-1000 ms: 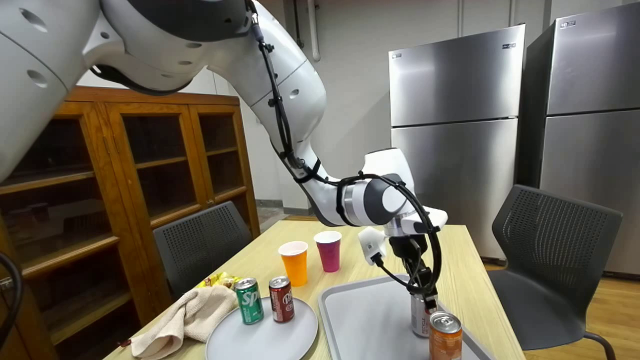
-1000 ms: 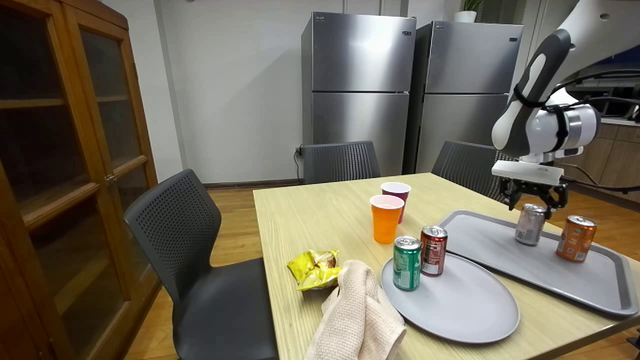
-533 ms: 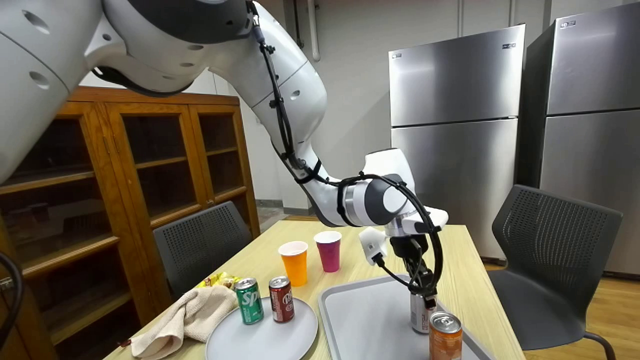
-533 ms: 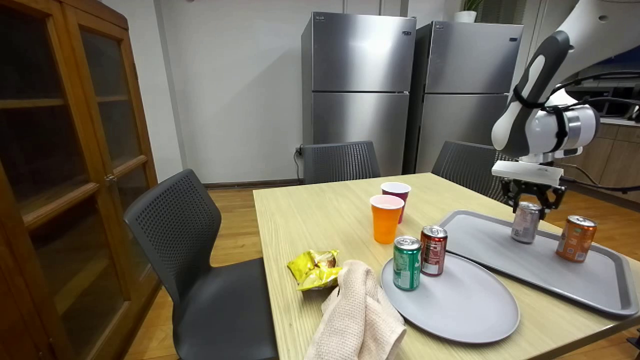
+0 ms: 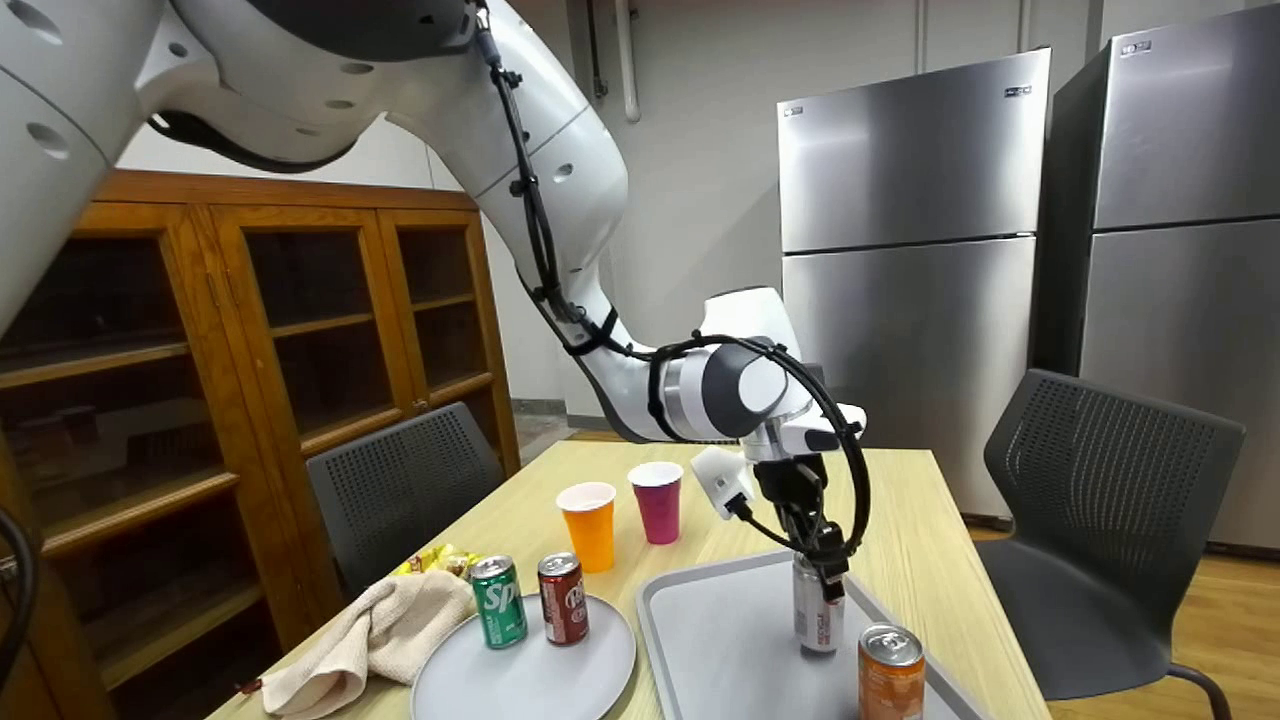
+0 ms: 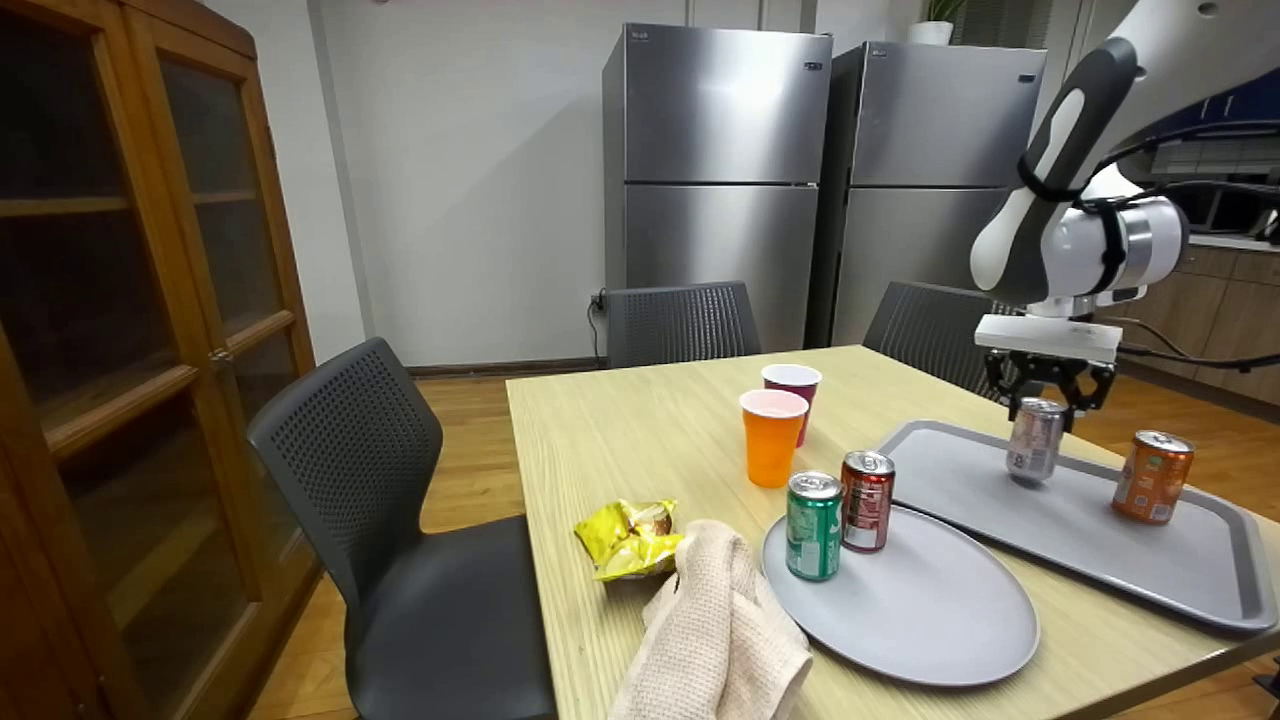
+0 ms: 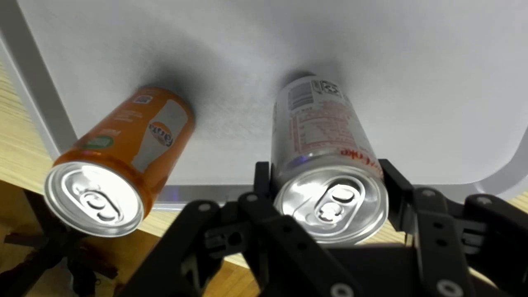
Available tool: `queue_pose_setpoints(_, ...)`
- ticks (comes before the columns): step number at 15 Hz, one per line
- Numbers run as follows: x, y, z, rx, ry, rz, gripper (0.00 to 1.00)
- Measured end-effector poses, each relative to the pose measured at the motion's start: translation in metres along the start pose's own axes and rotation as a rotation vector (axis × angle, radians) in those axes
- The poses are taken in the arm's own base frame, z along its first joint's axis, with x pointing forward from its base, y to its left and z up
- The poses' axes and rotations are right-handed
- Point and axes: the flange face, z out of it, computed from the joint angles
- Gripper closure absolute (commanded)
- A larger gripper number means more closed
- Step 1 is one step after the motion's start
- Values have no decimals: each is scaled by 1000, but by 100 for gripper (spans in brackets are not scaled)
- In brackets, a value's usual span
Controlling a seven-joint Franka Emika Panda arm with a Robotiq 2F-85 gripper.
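Observation:
A silver can with red lettering is between the fingers of my gripper [image 7: 324, 171] in the wrist view. Both fingers press on the sides of the silver can [image 7: 319, 119] near its top. In both exterior views the gripper [image 5: 820, 575] [image 6: 1042, 410] comes down from above on the silver can [image 5: 812, 612] [image 6: 1034, 445]. The can leans slightly over the grey tray [image 5: 725, 630] [image 6: 985, 490]; I cannot tell whether its base touches it. An orange can [image 5: 890, 675] [image 6: 1152, 480] stands on the tray beside it, apart from the gripper; it also shows in the wrist view [image 7: 136, 128].
A round grey plate [image 6: 930, 610] holds a green can [image 6: 813, 530] and a dark red can [image 6: 867, 505]. An orange cup [image 6: 771, 440], a purple cup [image 5: 657, 505], a beige cloth [image 6: 710, 640] and a yellow packet [image 6: 630, 540] are on the table. Chairs surround it.
The gripper and silver can have moved together across the tray, away from the orange can and slightly upward. The can now leans a little. The other objects have not moved.

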Motion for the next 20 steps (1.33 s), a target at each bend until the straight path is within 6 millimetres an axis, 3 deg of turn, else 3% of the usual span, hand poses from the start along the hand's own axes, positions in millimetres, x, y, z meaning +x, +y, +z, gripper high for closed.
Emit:
queue_pose_setpoints(6,-42,0,-27,23,-16,-155,62)
queue_pose_setpoints(20,-163,1,-76,78,-9,-458,62)
